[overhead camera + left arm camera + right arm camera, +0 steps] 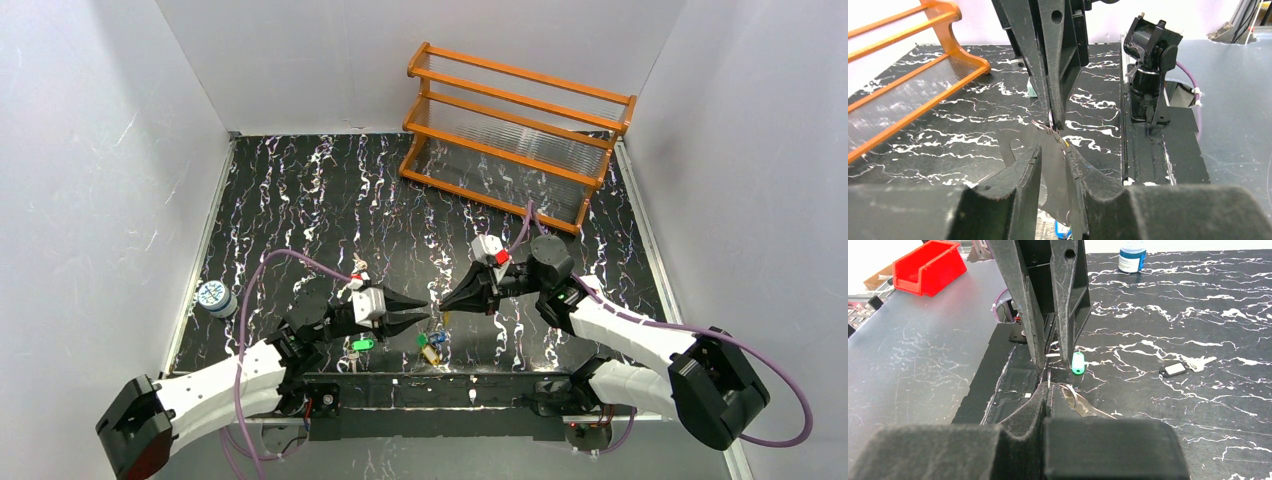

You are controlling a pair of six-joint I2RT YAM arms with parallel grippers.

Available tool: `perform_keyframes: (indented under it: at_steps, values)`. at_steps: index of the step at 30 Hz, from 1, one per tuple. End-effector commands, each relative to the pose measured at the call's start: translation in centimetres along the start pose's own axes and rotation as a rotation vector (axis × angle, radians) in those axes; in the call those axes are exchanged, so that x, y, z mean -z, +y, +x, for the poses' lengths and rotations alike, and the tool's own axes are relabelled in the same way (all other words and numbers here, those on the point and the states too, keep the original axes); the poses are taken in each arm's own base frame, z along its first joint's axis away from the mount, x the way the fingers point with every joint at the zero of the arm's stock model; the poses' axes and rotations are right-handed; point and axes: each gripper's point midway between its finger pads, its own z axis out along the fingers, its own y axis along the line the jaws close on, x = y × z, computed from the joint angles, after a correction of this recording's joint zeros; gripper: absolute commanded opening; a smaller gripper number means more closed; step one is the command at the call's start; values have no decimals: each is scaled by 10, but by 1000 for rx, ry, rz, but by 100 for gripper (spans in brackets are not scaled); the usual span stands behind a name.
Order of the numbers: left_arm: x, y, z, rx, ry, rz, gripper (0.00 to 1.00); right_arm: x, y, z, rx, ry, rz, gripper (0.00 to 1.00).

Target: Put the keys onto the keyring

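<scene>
My right gripper (443,305) (1047,387) is shut on the keyring (1071,392), a thin pale wire loop standing up from its tips (1050,120). My left gripper (428,311) (1053,150) faces it tip to tip with its jaws a narrow gap apart, astride the ring's wire; nothing is pinched between them. Green, blue and yellow keys (432,345) lie bunched just below the two grippers; whether they hang on the ring I cannot tell. A single green-headed key (360,343) (1077,362) lies on the mat nearby. A dark-headed key (1175,369) rests farther off.
An orange wire rack (515,130) (898,75) stands at the back right. A small blue-white can (213,297) (1132,257) sits by the left edge of the black marbled mat (300,200). A red bin (928,267) sits off the table.
</scene>
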Motion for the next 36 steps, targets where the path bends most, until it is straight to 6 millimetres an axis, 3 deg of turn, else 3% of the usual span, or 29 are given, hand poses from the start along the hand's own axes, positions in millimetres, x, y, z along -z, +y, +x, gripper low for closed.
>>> perform_keyframes:
  at_steps: [1, 12, 17, 28, 36]
  values:
    - [-8, 8, -17, 23, -60, -37, 24, -1, -5, -16, 43, -40, 21, 1]
    - [-20, 4, -17, 56, -56, -1, 24, 0, -6, -15, 45, -32, 27, 1]
    - [-18, 8, -22, 57, -82, -32, 30, 0, -5, -13, 49, -27, 27, 1]
    - [-16, 10, -24, 66, -101, -55, 13, 0, -3, -13, 50, -25, 15, 1]
    - [-20, 9, -20, 72, -81, -36, 18, 0, -2, -12, 50, -25, 14, 1]
